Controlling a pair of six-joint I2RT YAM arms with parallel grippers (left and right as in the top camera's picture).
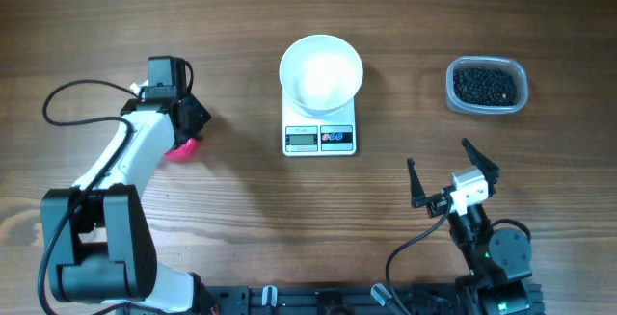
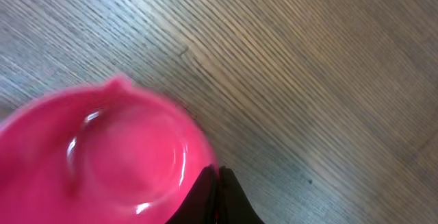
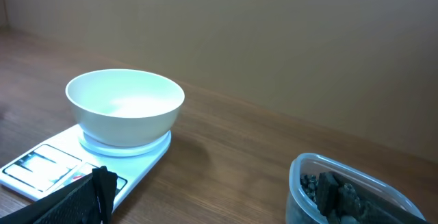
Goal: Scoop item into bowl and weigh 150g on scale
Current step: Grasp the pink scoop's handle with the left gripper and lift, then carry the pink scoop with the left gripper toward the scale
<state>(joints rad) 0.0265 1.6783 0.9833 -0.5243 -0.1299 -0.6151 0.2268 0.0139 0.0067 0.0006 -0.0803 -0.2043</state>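
Left wrist, L fingers point(image 2: 236, 207) pinching pink scoop point(image 2: 102, 162)

Bare table point(image 1: 405, 93) lies between the scale point(image 1: 319, 138), which carries the bowl point(image 1: 321, 72), and the clear tub point(image 1: 487, 86), leaving an open lane ahead of the right gripper point(image 1: 439, 153) toward either. The left arm point(image 1: 130, 156) and a pink scoop point(image 1: 183, 148), held in the left gripper, occupy the left side, well apart from the scale.
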